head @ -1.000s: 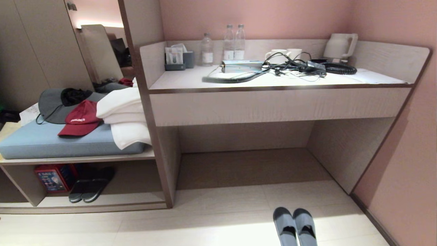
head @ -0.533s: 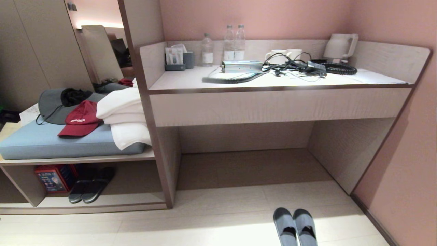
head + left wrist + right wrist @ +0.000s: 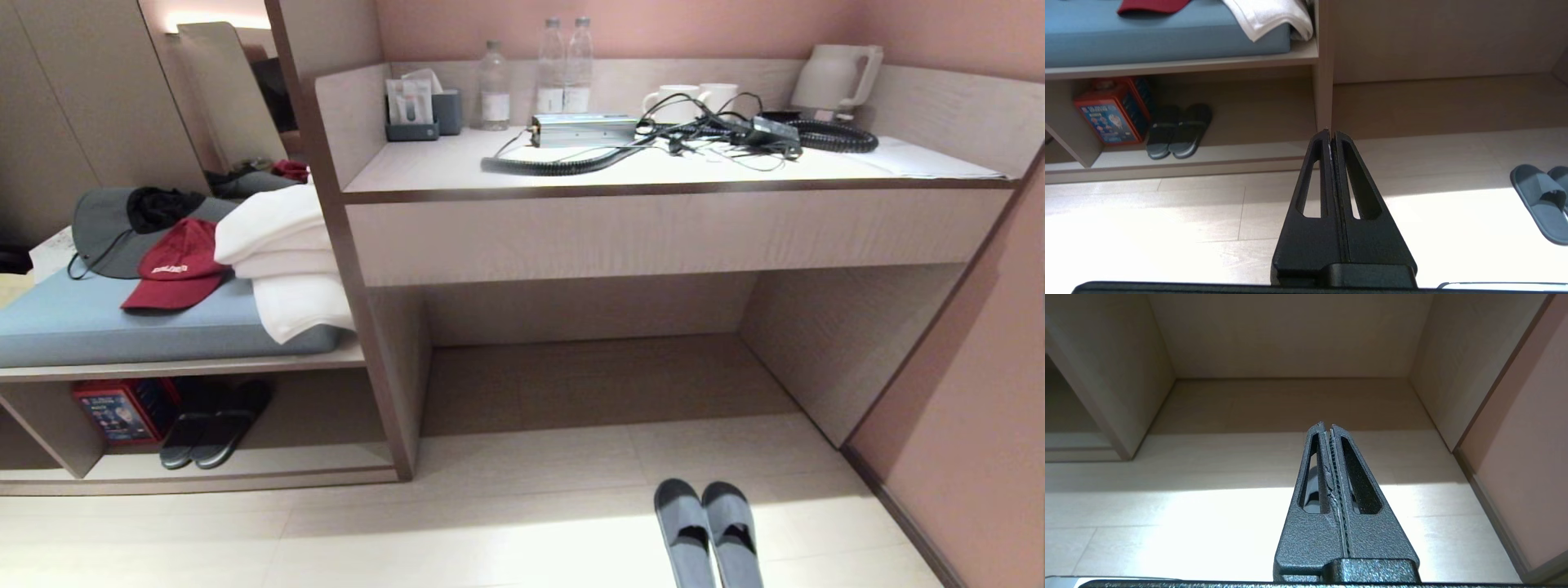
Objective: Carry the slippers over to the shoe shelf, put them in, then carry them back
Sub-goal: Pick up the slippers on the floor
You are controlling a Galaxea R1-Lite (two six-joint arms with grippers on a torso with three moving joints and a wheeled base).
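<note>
The slippers (image 3: 709,529), a grey-blue pair, lie side by side on the pale floor in front of the desk, toes toward it, at the bottom of the head view. One of them shows at the edge of the left wrist view (image 3: 1537,200). The shoe shelf (image 3: 277,467) is the low beige cubby under the cushioned bench on the left, and its bottom board (image 3: 1237,153) also shows in the left wrist view. My left gripper (image 3: 1331,133) hangs shut and empty above the floor. My right gripper (image 3: 1327,425) is shut too, facing the recess under the desk. Neither arm shows in the head view.
A darker pair of slippers (image 3: 208,425) and a red box (image 3: 114,408) sit inside the cubby. Caps and folded white towels (image 3: 282,261) lie on the blue cushion. The desk (image 3: 669,237) carries bottles, mugs, a kettle and cables. A pink wall (image 3: 988,425) closes the right side.
The whole head view has shifted upward in the picture, so the camera has tipped down. The slippers and both grippers have not moved.
</note>
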